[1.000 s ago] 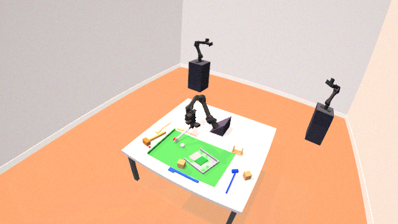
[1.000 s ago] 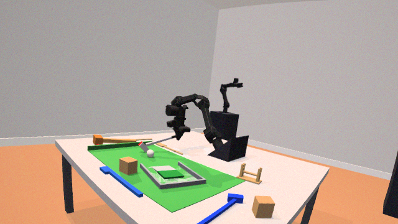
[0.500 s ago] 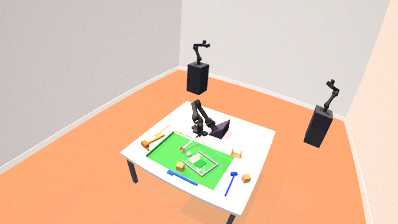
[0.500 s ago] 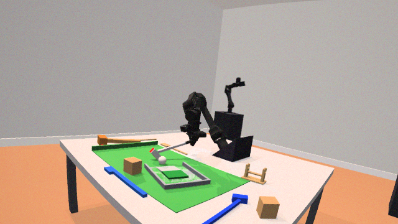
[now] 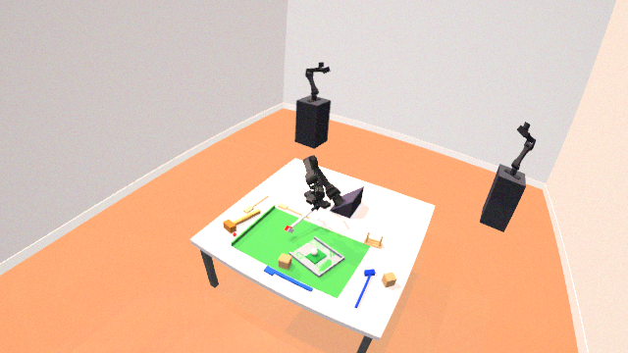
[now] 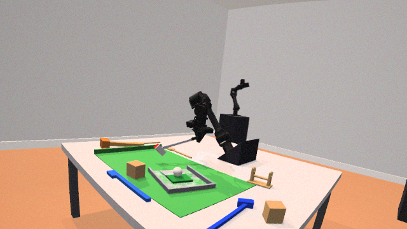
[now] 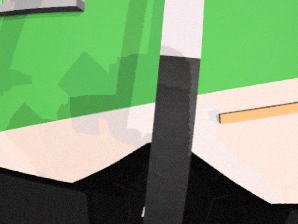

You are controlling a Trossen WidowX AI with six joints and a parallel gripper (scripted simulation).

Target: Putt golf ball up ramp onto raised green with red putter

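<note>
The red putter [image 5: 301,220] [image 6: 178,144] [image 7: 181,30] has a pale shaft with a dark grip and a red and grey head. My gripper [image 5: 316,206] [image 6: 196,138] is shut on its grip, holding the head above the mat's far left part. The white golf ball [image 5: 314,251] [image 6: 177,172] is over the back part of the raised green [image 5: 318,258] [image 6: 180,179], inside the grey-walled ramp [image 5: 330,248] [image 6: 192,188]. Whether it is rolling or at rest cannot be told. The ramp's wall end shows at the wrist view's top left.
A wooden block [image 5: 285,261] [image 6: 135,169] stands on the green mat [image 5: 255,235] beside the ramp. Blue clubs [image 5: 289,279] [image 5: 362,291], another block [image 5: 389,279], a small wooden rack [image 5: 374,240], an orange mallet [image 5: 230,226] and a thin wooden stick [image 7: 260,112] lie around the mat.
</note>
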